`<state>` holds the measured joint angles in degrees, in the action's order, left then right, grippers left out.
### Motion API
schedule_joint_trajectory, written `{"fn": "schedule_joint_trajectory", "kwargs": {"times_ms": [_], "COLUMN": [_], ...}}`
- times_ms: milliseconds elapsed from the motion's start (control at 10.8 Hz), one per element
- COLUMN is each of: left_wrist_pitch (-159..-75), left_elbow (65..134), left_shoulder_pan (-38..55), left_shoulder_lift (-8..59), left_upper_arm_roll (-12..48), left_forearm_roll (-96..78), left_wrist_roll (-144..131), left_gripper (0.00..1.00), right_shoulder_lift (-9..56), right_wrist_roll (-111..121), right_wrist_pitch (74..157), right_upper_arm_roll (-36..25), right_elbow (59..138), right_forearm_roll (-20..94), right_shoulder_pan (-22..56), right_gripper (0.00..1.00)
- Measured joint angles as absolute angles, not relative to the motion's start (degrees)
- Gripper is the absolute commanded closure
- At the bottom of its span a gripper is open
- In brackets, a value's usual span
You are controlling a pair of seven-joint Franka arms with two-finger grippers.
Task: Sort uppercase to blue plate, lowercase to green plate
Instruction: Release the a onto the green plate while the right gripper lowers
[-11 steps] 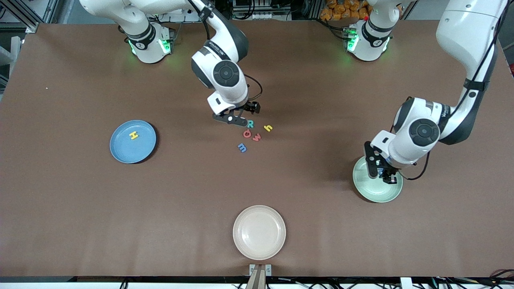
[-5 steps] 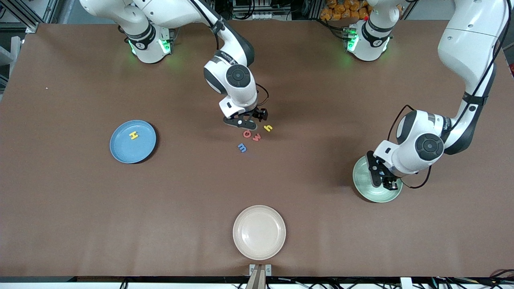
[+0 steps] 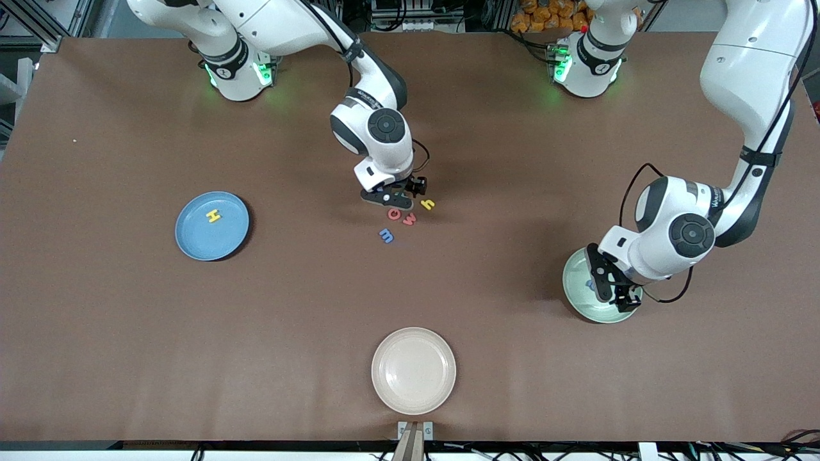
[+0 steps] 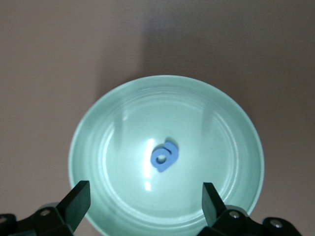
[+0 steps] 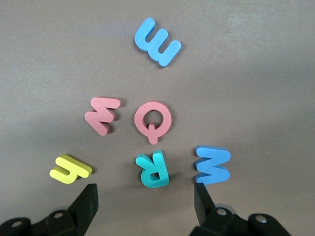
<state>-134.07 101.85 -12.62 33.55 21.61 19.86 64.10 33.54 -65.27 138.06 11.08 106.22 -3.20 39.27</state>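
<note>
My right gripper (image 3: 395, 195) (image 5: 145, 196) hangs open just over the letter cluster at mid-table. The teal R (image 5: 153, 170) lies just ahead of the gap between its jaws, and the blue W (image 5: 212, 165) lies by one finger. Around them lie the red Q (image 5: 153, 119) (image 3: 394, 213), red w (image 5: 102, 114) (image 3: 409, 219), yellow h (image 5: 70, 169) (image 3: 428, 204) and blue m (image 5: 157, 42) (image 3: 386, 235). The blue plate (image 3: 198, 240) holds the yellow H (image 3: 213, 216). My left gripper (image 3: 614, 291) (image 4: 145, 194) is open and empty above the green plate (image 3: 599, 310) (image 4: 123, 123). A blue a-like letter (image 4: 164, 157) lies in that plate.
A cream plate (image 3: 414, 370) sits near the table's front edge, nearer the front camera than the letters. Bare brown tabletop (image 3: 301, 288) spreads between the three plates.
My left gripper has opened over the green plate, and the blue letter now lies in it. My right gripper has moved over the letter cluster and come lower.
</note>
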Motion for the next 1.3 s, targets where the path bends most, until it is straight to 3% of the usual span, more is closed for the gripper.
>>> {"fn": "schedule_joint_trajectory", "kwargs": {"times_ms": [464,556,742,1298], "left_wrist_pitch": [-122.8,-122.7,-122.7,-122.7], "left_elbow": [89.6,88.7,87.6,86.9], "left_shoulder_pan": [-12.3,-12.2,-12.1,-7.7], "left_shoulder_lift": [32.7,32.6,32.6,32.4], "left_upper_arm_roll": [23.5,23.8,23.8,25.7], "left_forearm_roll": [19.9,19.3,15.9,14.9], "left_wrist_roll": [64.1,63.8,60.3,32.5], "left_gripper": [0.00,0.00,0.00,0.00], "right_shoulder_lift": [35.6,35.9,36.5,36.8], "right_wrist_roll": [-66.3,-66.4,-66.5,-66.7], "right_wrist_pitch": [141.1,141.9,142.9,143.1], "right_upper_arm_roll": [11.0,11.0,10.9,10.7], "right_elbow": [106.2,106.2,106.2,106.2], "right_forearm_roll": [-5.1,-5.4,-5.7,-7.6], "right_shoulder_pan": [39.3,39.3,39.3,39.3], "right_gripper": [0.20,0.28,0.28,0.49]}}
